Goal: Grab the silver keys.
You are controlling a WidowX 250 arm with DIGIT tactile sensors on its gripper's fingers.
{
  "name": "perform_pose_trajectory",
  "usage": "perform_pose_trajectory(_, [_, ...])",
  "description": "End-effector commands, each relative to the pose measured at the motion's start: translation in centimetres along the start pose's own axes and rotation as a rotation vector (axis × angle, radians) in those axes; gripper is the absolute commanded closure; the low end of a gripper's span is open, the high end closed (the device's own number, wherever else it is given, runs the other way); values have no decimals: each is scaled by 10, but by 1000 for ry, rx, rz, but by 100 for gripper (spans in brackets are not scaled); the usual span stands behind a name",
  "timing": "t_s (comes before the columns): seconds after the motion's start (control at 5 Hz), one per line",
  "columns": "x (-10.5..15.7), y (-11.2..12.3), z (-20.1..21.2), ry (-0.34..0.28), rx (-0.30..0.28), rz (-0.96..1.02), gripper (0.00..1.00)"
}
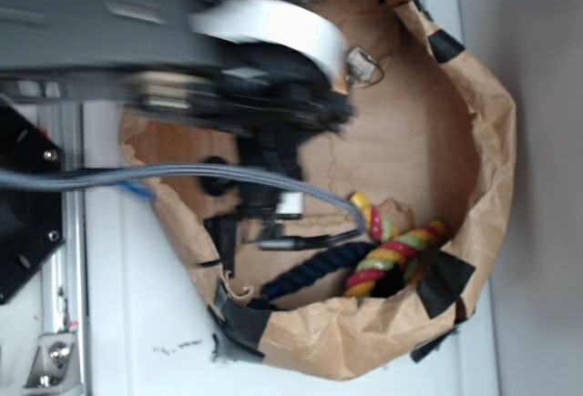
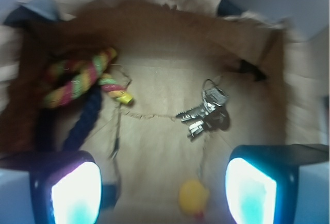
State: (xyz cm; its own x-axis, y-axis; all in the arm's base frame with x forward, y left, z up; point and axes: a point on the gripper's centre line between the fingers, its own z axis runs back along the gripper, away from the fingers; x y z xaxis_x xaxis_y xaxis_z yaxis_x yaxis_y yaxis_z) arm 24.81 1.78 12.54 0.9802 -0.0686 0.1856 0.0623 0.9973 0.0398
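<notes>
The silver keys [image 2: 204, 112] lie on the brown paper floor of the paper bag [image 1: 474, 159], near its far wall in the wrist view. The gripper [image 2: 162, 185] hovers above, jaws released and empty, a yellow duck [image 2: 193, 195] between them. A multicoloured rope toy [image 2: 77, 80] lies at the left wall.

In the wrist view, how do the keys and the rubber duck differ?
The keys are shiny silver metal; the duck is matte yellow. The keys are a spread bunch of thin pieces on a wire ring; the duck is one rounded lump. The keys lie farther from the gripper, right of centre; the duck sits between its fingers. Both rest loose on the paper bag, similar in size.
</notes>
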Motion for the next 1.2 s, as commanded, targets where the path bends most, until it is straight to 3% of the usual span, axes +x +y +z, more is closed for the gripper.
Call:
perform_pose_trajectory(0.0, [27,3,-22,-61,28,29,0])
perform_pose_trajectory(0.6, [35,52,-48,-120,155,146,0])
perform_pose_trajectory(1.0, [34,55,-52,-122,193,147,0])
